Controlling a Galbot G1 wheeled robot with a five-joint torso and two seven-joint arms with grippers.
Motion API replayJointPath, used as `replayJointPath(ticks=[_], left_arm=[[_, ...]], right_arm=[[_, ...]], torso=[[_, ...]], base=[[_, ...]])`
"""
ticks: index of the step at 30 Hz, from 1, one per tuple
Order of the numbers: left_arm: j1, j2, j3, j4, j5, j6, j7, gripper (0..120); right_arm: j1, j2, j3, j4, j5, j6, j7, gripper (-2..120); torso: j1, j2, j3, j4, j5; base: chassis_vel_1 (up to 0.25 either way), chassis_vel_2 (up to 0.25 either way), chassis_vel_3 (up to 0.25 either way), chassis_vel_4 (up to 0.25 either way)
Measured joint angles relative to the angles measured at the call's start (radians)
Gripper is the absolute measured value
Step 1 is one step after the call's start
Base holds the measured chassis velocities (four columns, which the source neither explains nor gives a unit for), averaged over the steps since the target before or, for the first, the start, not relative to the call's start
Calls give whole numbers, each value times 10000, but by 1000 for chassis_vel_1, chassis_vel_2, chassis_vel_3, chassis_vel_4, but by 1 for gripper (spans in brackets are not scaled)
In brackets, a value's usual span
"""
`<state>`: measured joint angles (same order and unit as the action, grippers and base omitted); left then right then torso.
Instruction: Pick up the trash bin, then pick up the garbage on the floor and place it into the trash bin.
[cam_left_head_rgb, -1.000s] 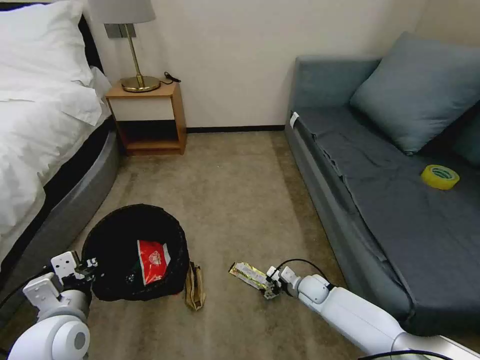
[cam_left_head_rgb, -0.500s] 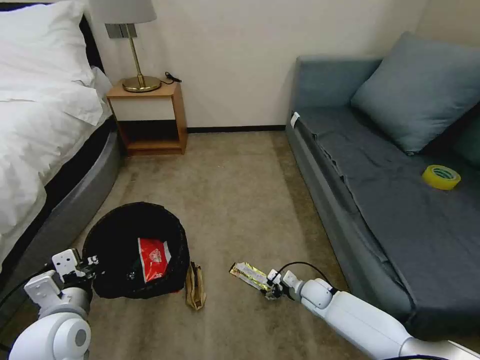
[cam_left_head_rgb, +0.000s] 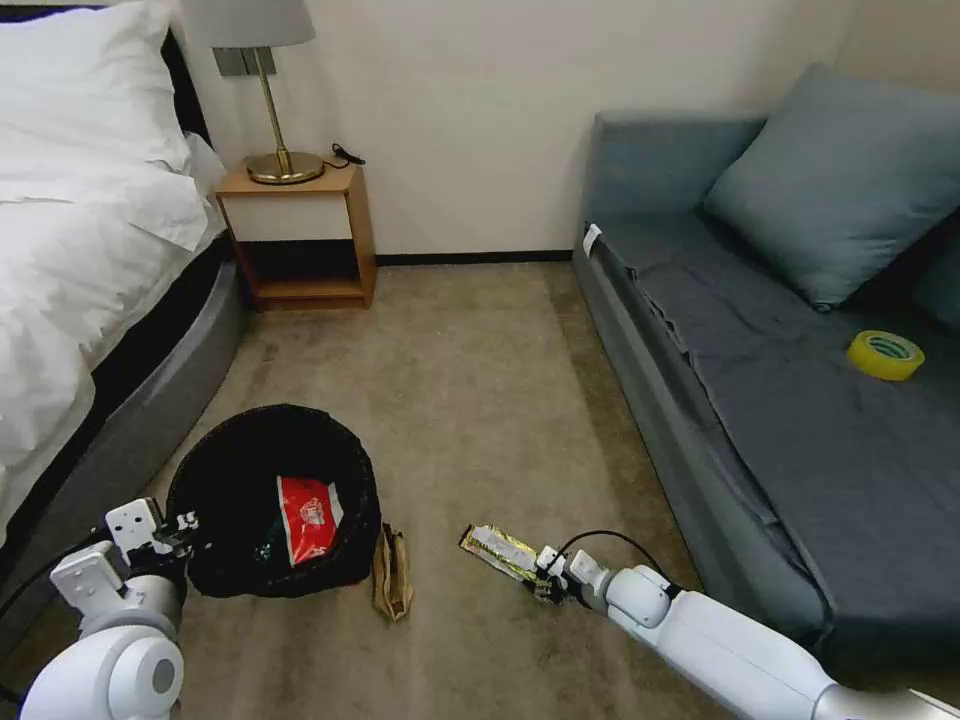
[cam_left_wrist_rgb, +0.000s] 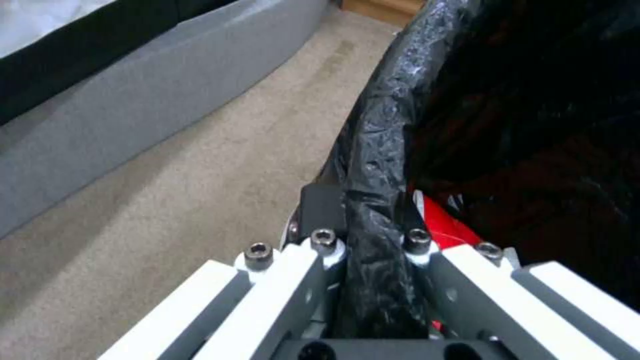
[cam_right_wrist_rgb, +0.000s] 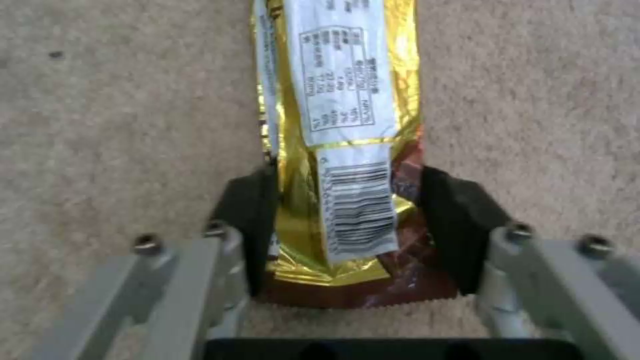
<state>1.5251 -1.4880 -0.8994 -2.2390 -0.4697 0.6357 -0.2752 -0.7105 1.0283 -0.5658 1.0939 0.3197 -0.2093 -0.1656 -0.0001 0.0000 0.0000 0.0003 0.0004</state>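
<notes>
The long flat wrapper, gold foil with a white printed label and barcode, lies on the carpet floor near the sofa's front edge, its near end between the part-open fingers of the right gripper, which flank it. The trash bin, lined with a crinkly black bag and holding a red snack packet, sits by the bed. The left gripper is clamped on its rim, and a crumpled tan paper bag lies just beside it.
</notes>
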Motion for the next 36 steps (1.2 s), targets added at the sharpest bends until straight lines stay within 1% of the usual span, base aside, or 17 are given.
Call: replayJointPath(ticks=[1,5,6,8,9,13,17,20,21,23,24,28,29,30,32,34,36], left_arm=[[0,0,0,0,0,0,0,3],[-21,0,16,41,30,0,0,3],[-21,0,16,41,30,0,0,3],[-23,2,21,68,38,-5,1,3],[-23,2,21,68,38,-5,1,3],[-23,8,33,91,52,-10,9,3],[-22,26,33,70,50,-11,11,3],[-17,78,32,20,23,-11,13,3],[-17,78,32,20,23,-11,13,3],[-21,91,40,21,18,-8,12,3],[-21,91,40,21,18,-8,12,3],[-26,85,171,49,18,6,13,3],[-26,85,171,49,18,6,13,3],[-24,69,217,66,19,18,13,3],[-24,27,276,71,27,26,10,3],[-24,13,294,70,28,28,11,3],[-3,-34,327,31,48,33,8,3]], right_arm=[[0,0,0,0,0,0,0,48],[-65,-42,-13,40,-18,149,34,30],[-65,-42,-13,40,-18,149,34,30],[-71,-115,-19,131,-17,187,85,19],[-71,-115,-19,131,-17,187,85,19],[-24,-358,-2,593,280,174,302,1],[4,-538,52,1041,573,173,508,0],[154,-1014,374,2521,1304,142,908,0],[154,-1014,374,2521,1304,142,908,0],[306,-1323,822,3633,1751,12,1088,0],[306,-1323,822,3633,1751,12,1088,0],[954,-1655,1633,6604,3044,-603,1853,0],[954,-1655,1633,6604,3044,-603,1853,0],[1272,-1624,1694,7493,3754,-903,2214,0],[1878,-1299,1433,8588,4821,-1249,2919,0],[2085,-1138,1211,8880,5137,-1347,3184,0],[2733,-518,188,9367,5863,-1618,3989,0]], torso=[[0,0,0,0,0],[0,-1,1,1,1],[0,-1,1,1,1],[1,-2,1,-1,-2],[1,-2,1,-1,-2],[1,-3,2,-7,-5],[1,-3,2,-5,-5],[1,-3,2,-4,-2],[1,-3,2,-4,-2],[1,-3,3,-5,-4],[1,-3,3,-5,-4],[1,-3,1,-3,-6],[1,-3,1,-3,-6],[1,-1,0,-2,-8],[1,-1,0,-4,-6],[1,-1,0,-3,-3],[1,-1,0,-2,-6]], base=[[0,0,0,0],[0,0,0,0],[0,0,0,0],[0,0,0,0],[0,0,0,0],[0,0,0,0],[0,0,0,0],[0,0,0,0],[0,0,0,0],[0,0,0,0],[0,0,0,0],[0,0,0,0],[0,0,0,0],[0,0,0,0],[0,0,0,0],[0,0,0,0],[0,0,0,0]])
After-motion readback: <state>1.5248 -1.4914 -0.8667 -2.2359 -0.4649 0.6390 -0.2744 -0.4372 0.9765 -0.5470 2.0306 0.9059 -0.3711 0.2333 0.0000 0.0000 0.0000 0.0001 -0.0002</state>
